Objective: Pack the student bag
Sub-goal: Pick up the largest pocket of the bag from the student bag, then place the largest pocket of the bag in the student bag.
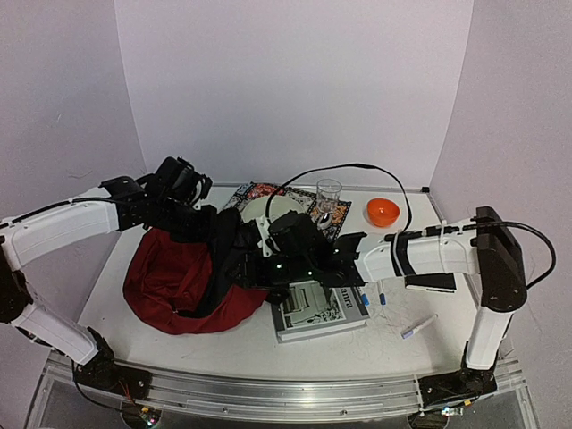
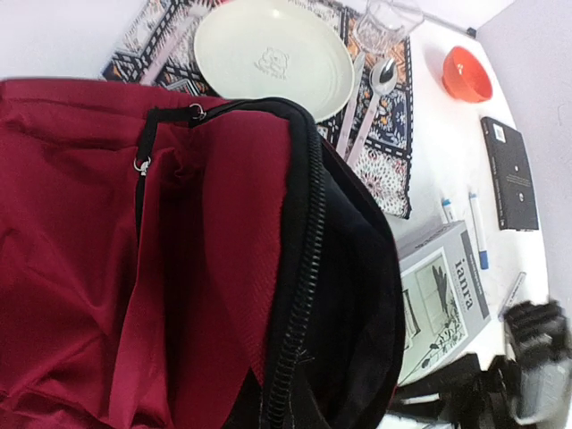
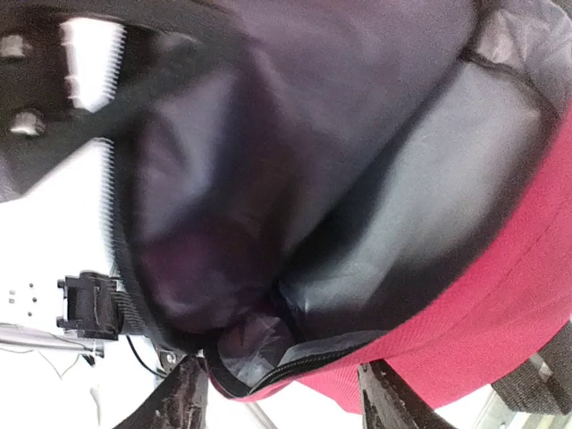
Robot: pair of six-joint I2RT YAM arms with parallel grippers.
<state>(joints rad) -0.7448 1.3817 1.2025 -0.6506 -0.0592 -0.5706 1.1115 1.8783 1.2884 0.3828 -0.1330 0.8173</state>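
Observation:
The student bag, dark red with a black lining and zipper, lies at the left of the table with its mouth pulled up and open toward the middle. My left gripper is sunk in the raised black rim and shut on it. In the left wrist view its fingers are hidden, and the bag with its zipper rises from the bottom edge. My right gripper is at the mouth's other side. In the right wrist view it stands open, fingertips wide apart, the bag's zipped rim loose between them.
A grey book lies right of the bag under the right arm. Behind are a patterned mat with a plate, a glass and an orange bowl. Pens, a marker and a black case lie at the right.

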